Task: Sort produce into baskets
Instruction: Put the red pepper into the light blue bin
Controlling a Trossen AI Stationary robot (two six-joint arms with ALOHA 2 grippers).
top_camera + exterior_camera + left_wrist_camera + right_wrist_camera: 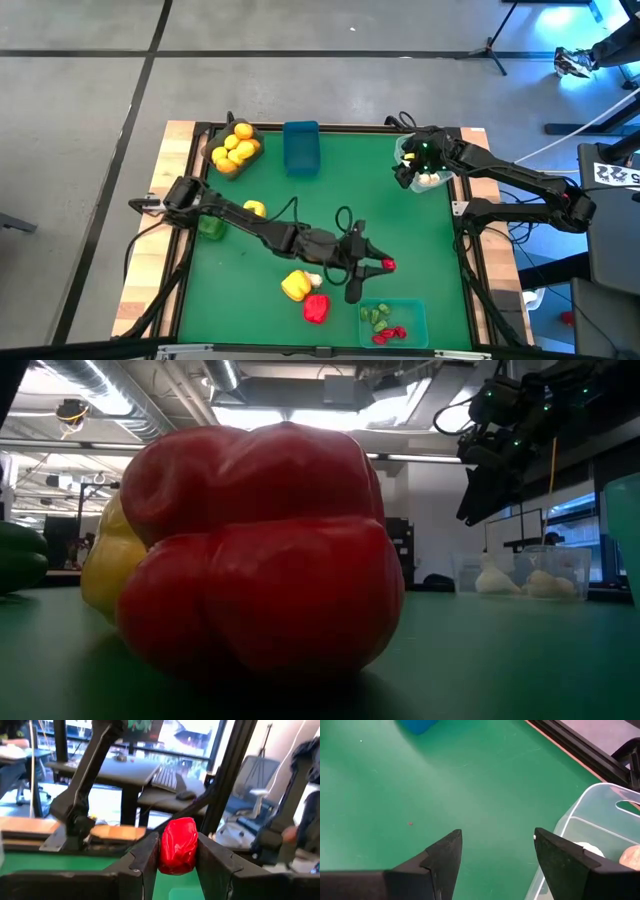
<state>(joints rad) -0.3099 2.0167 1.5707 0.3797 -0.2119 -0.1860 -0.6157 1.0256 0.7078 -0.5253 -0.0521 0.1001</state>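
one red piece in the jaws, bound for the teal bin

one small red piece (178,845) sits clamped between the left gripper (372,264) jaws, held above the green tabletop (400,225) near its front right part. it is glossy, lumpy and bright red, likely a little chilli or similar bit, though its exact kind is hard to tell. the teal-green basket (415,312) lies just in front of it and already holds green and red bits, so that looks like the right home. to do this step well, carry the piece over the middle of that basket, lower it below the rim, and only then let the jaws part, so the light piece cannot bounce out or roll.

close by on the tabletop lie a yellow pepper (294,285) and a red pepper (315,307), touching or nearly so; the arm should pass clear of them. a second yellow pepper (254,209) and a green pepper (211,227) lie further left. at the back, the dark basket (245,155) is filled with yellow-orange fruits (232,150), with the blue basket (300,147) beside it.

the right gripper (496,852) hangs with jaws parted and empty at the clear basket (570,827), which holds white garlic-like pieces (530,582).
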